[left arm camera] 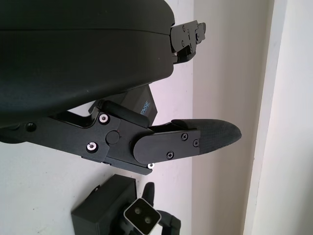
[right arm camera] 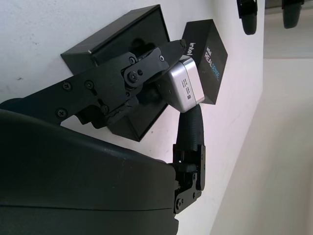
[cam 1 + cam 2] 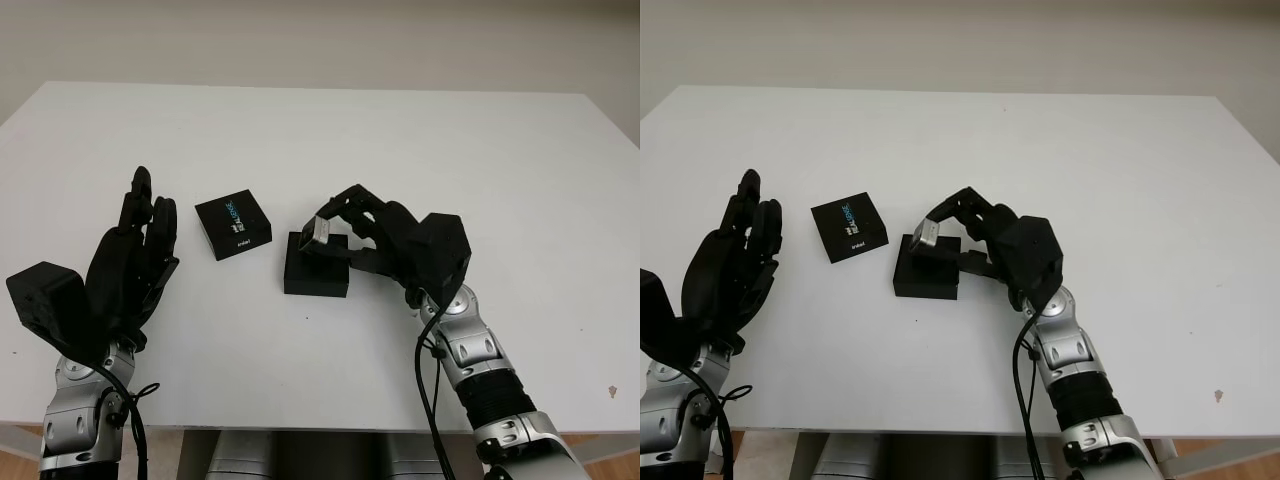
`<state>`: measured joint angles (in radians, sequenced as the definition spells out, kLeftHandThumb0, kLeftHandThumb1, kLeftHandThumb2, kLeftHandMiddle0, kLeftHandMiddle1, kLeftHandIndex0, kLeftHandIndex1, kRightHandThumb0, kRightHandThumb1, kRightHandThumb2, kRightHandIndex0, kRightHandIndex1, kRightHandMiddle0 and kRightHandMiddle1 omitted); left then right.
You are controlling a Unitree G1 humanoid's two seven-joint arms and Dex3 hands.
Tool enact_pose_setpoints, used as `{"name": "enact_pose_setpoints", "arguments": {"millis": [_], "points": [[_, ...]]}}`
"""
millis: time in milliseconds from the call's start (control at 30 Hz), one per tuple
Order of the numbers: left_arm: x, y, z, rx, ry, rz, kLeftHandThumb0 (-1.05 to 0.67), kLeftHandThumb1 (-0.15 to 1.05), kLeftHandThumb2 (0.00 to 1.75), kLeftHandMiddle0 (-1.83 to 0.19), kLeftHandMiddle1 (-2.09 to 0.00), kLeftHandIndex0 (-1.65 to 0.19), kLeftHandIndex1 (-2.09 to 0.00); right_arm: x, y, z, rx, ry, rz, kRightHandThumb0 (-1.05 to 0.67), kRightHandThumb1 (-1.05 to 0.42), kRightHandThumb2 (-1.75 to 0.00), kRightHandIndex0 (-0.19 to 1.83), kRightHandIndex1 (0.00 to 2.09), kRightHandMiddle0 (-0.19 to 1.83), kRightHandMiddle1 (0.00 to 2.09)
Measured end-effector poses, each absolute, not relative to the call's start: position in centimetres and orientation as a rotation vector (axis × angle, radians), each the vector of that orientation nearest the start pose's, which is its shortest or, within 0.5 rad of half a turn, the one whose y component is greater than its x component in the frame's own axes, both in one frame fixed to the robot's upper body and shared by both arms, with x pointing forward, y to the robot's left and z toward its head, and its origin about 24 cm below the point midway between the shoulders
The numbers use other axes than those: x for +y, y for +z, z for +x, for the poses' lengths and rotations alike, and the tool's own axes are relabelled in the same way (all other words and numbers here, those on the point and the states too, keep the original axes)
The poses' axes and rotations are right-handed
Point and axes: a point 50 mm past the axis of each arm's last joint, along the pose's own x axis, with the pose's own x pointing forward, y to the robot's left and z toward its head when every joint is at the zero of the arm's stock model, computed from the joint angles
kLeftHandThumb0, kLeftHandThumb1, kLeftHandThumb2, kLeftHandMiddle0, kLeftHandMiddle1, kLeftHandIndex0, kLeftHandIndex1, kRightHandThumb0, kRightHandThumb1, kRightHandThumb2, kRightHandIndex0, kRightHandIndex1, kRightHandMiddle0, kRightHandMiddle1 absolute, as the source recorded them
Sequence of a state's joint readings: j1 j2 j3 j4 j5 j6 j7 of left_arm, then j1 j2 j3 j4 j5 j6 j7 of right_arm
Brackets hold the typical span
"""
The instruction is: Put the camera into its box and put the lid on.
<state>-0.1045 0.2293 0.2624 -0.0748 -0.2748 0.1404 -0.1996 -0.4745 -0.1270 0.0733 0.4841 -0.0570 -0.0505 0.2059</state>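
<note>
1. While holding the camera (image 3: 316, 231) pinched in the fingertips, right hand (image 3: 372, 238) hovering over the open black box (image 3: 315, 270), fingers curled around the small silver body; camera sitting above the box's far-left part, tilted, not yet inside.
2. Left hand (image 3: 125, 270) open, raised above the surface (image 3: 420, 140) at the near left, holding nothing, well apart from the box.
3. Lid (image 3: 233, 223), printed face up, lying on the surface just beside the box on its left, apart from it.
4. Risk, judged: camera tilting in the grasp and catching a corner on the box rim (image 2: 117, 27) when lowered, then jamming crooked instead of seating; cause being the skewed pose seen in the right wrist view.
5. Risk, judged: box sliding on the smooth surface if fingers (image 2: 146, 63) press on its wall during lowering, nothing bracing it at present.
6. Risk, judged: thin fingertip pinch slipping on the smooth metal shell, dropping the camera beside the box.
7. Risk, judged: fingers getting trapped between camera and box wall on release, dragging the camera back out when opening.
8. Lid step not yet begun; a proud-sitting camera likely preventing the lid from closing squarely.
</note>
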Motion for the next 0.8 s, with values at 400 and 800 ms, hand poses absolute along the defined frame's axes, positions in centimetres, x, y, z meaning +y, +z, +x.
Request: {"name": "enact_pose_setpoints", "arguments": {"millis": [400,800], "points": [[23.4,9.2,26.7,-0.101,0.008,-0.057,-0.68,1.05,0.49,0.19,0.0,0.19,0.0,-12.2,5.7,33.7,0.025,0.361,-0.216,-0.38,-0.92,-0.06,0.23,0.05,0.3,1.78],[23.4,9.2,26.7,-0.1,0.006,-0.058,-0.68,1.05,0.51,0.19,0.0,0.19,0.0,-11.7,5.5,33.7,0.032,0.373,-0.17,-0.39,-0.92,-0.06,0.22,0.05,0.28,1.77]]}}
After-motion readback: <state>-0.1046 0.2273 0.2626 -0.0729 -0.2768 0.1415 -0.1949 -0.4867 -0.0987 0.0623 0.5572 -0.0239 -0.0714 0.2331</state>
